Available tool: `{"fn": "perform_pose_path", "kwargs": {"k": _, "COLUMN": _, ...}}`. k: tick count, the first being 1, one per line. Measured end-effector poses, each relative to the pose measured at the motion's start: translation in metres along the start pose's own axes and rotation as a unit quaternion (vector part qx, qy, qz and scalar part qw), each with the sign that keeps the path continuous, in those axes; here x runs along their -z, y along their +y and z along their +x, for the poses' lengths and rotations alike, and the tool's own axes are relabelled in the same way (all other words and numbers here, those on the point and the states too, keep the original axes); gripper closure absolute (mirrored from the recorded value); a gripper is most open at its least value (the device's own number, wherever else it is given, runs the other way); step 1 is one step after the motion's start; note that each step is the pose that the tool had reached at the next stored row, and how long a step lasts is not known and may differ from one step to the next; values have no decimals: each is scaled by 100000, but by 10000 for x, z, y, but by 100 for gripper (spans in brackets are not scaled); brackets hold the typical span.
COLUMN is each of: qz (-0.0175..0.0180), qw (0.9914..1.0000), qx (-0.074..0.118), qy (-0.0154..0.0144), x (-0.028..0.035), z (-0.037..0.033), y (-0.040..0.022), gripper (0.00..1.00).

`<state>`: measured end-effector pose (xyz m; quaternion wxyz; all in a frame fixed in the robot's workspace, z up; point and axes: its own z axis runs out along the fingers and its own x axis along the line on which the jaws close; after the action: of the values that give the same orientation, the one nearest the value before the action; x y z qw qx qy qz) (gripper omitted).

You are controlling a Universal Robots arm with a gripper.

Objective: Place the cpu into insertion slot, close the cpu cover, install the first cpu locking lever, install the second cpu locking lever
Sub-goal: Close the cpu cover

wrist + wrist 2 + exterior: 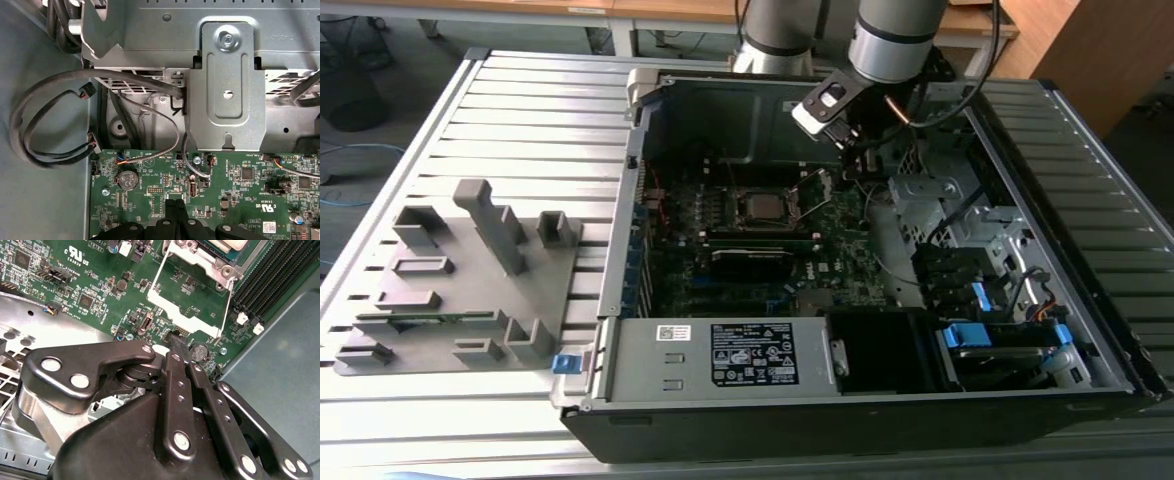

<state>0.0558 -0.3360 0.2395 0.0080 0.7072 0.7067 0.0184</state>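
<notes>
In the exterior view the cpu (762,206) lies grey-brown in the insertion slot (738,208) at the middle of the green motherboard (694,270). The cpu cover (817,190) stands swung open on the slot's side toward the exterior view's right. The second wrist view shows that silver frame (190,295) lying back, with green board seen through its window, and the slot's metal rim (220,265) beyond it. My gripper (861,160) hangs inside the case just off the cover. Its black fingertips (177,345) are pressed together, empty, close to the cover's free edge. The gripper (176,206) also hovers over the board in the first wrist view.
The open computer case (854,400) lies on a slatted table, with a labelled power supply (747,355) at the front and a drive cage (947,200) beside the arm. A grey fixture block (454,280) stands at the exterior view's left. Black cables (50,120), a metal bracket (230,85) and a coin battery (126,178) are near the gripper.
</notes>
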Motion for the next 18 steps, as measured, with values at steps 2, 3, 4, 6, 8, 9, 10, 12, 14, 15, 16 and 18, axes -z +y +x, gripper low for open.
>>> {"fn": "perform_pose_path", "kwargs": {"k": 2, "qz": -4, "qw": 100000, "qx": -1, "qy": 21, "x": -3, "z": 0, "y": 0, "gripper": 90}}
{"fn": "perform_pose_path", "kwargs": {"k": 3, "qz": -7, "qw": 100000, "qx": 6, "qy": 30, "x": -5, "z": 1, "y": 0, "gripper": 90}}
{"fn": "perform_pose_path", "kwargs": {"k": 4, "qz": -7, "qw": 100000, "qx": 4, "qy": 39, "x": -7, "z": 1, "y": -2, "gripper": 90}}
{"fn": "perform_pose_path", "kwargs": {"k": 6, "qz": -6, "qw": 100000, "qx": -2, "qy": 53, "x": -10, "z": 0, "y": -13, "gripper": 90}}
{"fn": "perform_pose_path", "kwargs": {"k": 8, "qz": -6, "qw": 100000, "qx": -4, "qy": 94, "x": -11, "z": 0, "y": -35, "gripper": 90}}
{"fn": "perform_pose_path", "kwargs": {"k": 9, "qz": -7, "qw": 100000, "qx": -1, "qy": 110, "x": -12, "z": 0, "y": -44, "gripper": 90}}
{"fn": "perform_pose_path", "kwargs": {"k": 10, "qz": -5, "qw": 100000, "qx": -3, "qy": 111, "x": -12, "z": 0, "y": -51, "gripper": 90}}
{"fn": "perform_pose_path", "kwargs": {"k": 12, "qz": -5, "qw": 100000, "qx": 4, "qy": 111, "x": -11, "z": 0, "y": -52, "gripper": 90}}
{"fn": "perform_pose_path", "kwargs": {"k": 14, "qz": -6, "qw": 100000, "qx": -5, "qy": 114, "x": -12, "z": 0, "y": -54, "gripper": 90}}
{"fn": "perform_pose_path", "kwargs": {"k": 15, "qz": -6, "qw": 100000, "qx": -2, "qy": 112, "x": -12, "z": 0, "y": -54, "gripper": 90}}
{"fn": "perform_pose_path", "kwargs": {"k": 16, "qz": 64, "qw": 100000, "qx": 0, "qy": 115, "x": -12, "z": 0, "y": -55, "gripper": 90}}
{"fn": "perform_pose_path", "kwargs": {"k": 18, "qz": 300, "qw": 99999, "qx": -10, "qy": 107, "x": -12, "z": 0, "y": -55, "gripper": 90}}
